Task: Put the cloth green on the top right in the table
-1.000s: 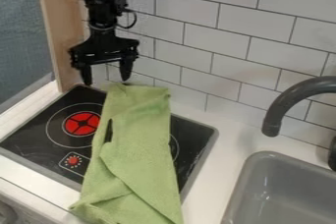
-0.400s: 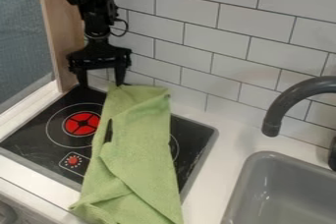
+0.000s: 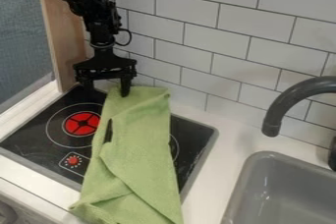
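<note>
My black two-finger gripper (image 3: 106,92) is hanging at the back of the black glass stovetop (image 3: 31,139), its jaws spread apart and grasping nothing. The long, folded green cloth (image 3: 138,152) is lying over the stovetop and onto the white counter (image 3: 228,137) in front. One fingertip is overlapping the cloth's back edge, the other is sitting left of it. Closing off-centre like this, I am risking a thin pinch that slips; pressing down, I am risking scraping the glass or bunching the fabric.
</note>
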Controlling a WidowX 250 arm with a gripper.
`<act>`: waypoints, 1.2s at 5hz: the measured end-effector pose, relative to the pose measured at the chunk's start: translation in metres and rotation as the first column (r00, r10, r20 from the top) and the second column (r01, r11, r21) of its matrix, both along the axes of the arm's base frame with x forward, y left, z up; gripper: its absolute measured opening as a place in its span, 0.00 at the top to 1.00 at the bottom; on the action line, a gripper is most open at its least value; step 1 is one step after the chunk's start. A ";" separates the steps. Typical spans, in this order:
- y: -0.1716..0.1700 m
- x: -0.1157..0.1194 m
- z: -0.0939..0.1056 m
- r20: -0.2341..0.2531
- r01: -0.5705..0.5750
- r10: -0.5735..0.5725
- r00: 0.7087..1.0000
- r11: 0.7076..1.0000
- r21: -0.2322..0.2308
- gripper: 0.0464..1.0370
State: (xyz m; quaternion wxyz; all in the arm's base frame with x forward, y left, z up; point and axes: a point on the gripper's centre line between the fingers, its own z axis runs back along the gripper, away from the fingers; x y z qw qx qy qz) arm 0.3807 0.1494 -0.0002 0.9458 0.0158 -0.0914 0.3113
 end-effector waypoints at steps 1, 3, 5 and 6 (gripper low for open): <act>0.001 0.002 0.000 0.015 -0.016 0.016 1.000 1.000 0.010 0.39; 0.002 0.001 -0.001 0.018 -0.046 0.046 0.999 0.999 0.010 0.89; 0.000 0.000 0.001 -0.001 -0.069 0.069 0.998 0.998 -0.011 1.00; -0.003 0.003 0.004 -0.004 -0.096 0.096 0.995 0.995 -0.017 1.00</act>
